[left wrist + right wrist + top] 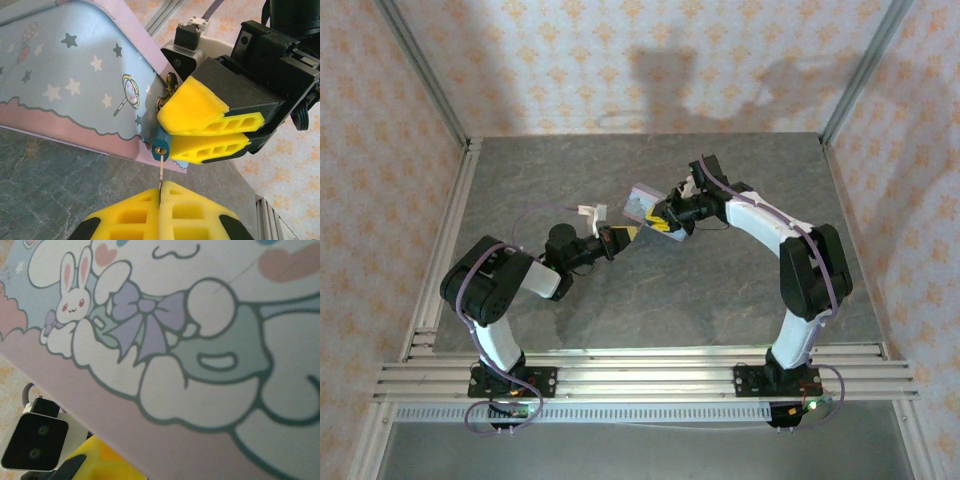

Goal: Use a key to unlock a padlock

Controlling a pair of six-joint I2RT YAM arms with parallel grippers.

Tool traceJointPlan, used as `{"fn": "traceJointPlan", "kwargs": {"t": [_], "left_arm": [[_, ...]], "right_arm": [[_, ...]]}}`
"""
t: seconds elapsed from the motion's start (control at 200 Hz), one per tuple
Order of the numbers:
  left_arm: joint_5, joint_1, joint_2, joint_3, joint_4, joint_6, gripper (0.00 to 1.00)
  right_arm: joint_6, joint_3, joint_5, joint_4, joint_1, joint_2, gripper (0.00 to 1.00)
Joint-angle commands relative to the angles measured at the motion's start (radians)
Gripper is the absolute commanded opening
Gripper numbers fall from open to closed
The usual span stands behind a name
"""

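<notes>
Bare grey stone-look counter [520, 180] spreads across the frame's left to its aluminium-railed edge. Toward centre, the left arm's yellow foam fingers [142, 200] are pressed together on a thin silver key [162, 172], its tip at the keyway of the tiny dark teal padlock [161, 144]. The padlock sits at the tilted pastel blue-and-pink cartoon tin [75, 75]'s corner. Right of it, the right arm's yellow fingers [195, 107] clamp the padlock.
</notes>
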Motion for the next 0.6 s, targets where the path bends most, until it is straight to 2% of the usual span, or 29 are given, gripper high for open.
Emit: {"fn": "traceJointPlan", "kwargs": {"t": [0.0,0.596], "left_arm": [[0.02,0.003,0.013,0.029,0.048,0.01,0.0],[0.025,-0.009,0.041,0.068,0.046,0.016,0.0]], "right_arm": [[0.013,-0.002,-0.029,0.044,-0.005,-0.037,0.0],[0.016,0.003,-0.029,0.036,-0.005,-0.034,0.0]]}}
